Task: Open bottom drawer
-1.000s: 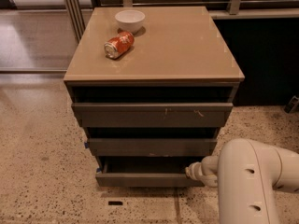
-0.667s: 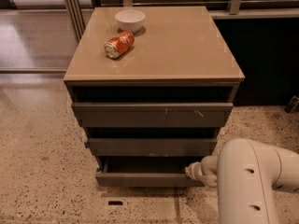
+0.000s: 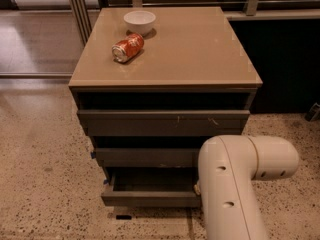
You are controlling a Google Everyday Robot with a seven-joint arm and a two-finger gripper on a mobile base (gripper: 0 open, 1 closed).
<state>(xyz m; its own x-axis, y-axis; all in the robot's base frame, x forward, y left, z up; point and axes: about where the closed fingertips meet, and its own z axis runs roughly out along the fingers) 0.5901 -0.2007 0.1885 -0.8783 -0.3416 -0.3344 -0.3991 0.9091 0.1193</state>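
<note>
Bottom drawer [image 3: 150,199], dark grey and flat-fronted, now stands slightly farther out, shallow grey tray [image 3: 150,180] showing. The pincer [image 3: 196,188] sits at its right end, behind the cream arm [image 3: 235,184]; whether it grips cannot be told.

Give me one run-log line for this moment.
bottom drawer: partly open | gripper: at its right end, mostly behind the arm | orange can, white bowl: on cabinet top

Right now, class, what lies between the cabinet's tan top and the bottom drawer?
Camera view: the scratched top drawer and the middle drawer. The bottom drawer is pulled out; the end effector sits at its right end, behind the arm.
</note>
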